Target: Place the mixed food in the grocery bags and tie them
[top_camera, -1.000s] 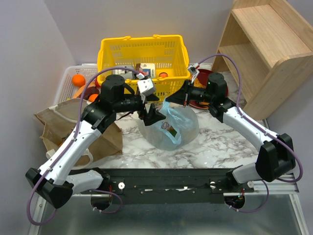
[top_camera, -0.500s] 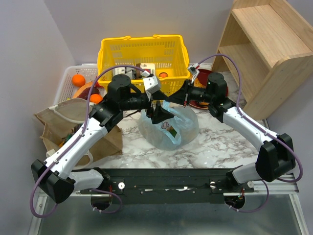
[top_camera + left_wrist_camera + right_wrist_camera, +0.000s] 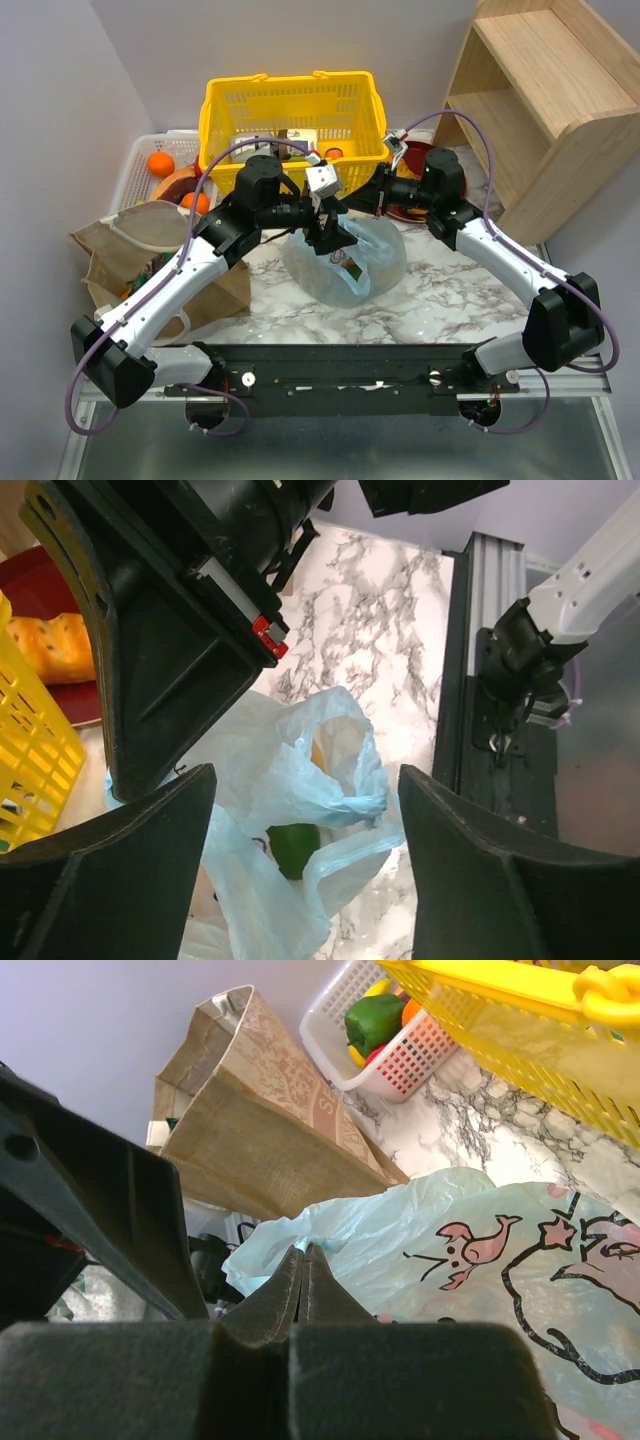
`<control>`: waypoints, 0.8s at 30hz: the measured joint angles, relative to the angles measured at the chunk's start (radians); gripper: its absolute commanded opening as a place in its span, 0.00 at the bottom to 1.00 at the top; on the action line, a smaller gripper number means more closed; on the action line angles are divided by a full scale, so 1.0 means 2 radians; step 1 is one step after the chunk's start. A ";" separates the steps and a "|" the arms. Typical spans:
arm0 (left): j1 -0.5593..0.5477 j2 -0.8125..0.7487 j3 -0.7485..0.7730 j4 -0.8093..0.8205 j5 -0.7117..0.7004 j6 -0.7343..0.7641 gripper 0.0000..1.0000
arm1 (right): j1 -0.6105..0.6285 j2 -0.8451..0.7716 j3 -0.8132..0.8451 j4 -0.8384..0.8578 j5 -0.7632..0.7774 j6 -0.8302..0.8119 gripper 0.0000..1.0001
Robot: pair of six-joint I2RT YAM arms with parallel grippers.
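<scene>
Marble-patterned tabletop [image 3: 440, 300], lilac wall [image 3: 60, 100]. Light-blue plastic bag [image 3: 370, 255] sat at centre; tan bag [image 3: 130, 250] at 9 o'clock, yellow basket [image 3: 290, 110] at 12, wooden shelf [image 3: 540, 100] at 2. Right gripper [image 3: 303, 1260] pinched the blue bag's rim; left gripper [image 3: 303, 780] straddled it, jaws apart.

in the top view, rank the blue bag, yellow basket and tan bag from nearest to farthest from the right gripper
1. blue bag, at centre, pinched in the right gripper.
2. yellow basket, just behind it.
3. tan bag, far left.
</scene>
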 measured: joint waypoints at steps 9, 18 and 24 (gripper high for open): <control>-0.002 0.010 0.000 0.000 -0.065 -0.009 0.00 | 0.000 -0.010 -0.001 -0.009 0.013 -0.008 0.01; -0.002 0.007 -0.012 0.006 -0.131 -0.027 0.00 | 0.000 -0.073 -0.022 -0.021 0.037 -0.037 0.01; -0.001 0.007 -0.019 0.009 -0.147 -0.036 0.00 | 0.000 -0.101 -0.044 -0.019 0.040 -0.052 0.01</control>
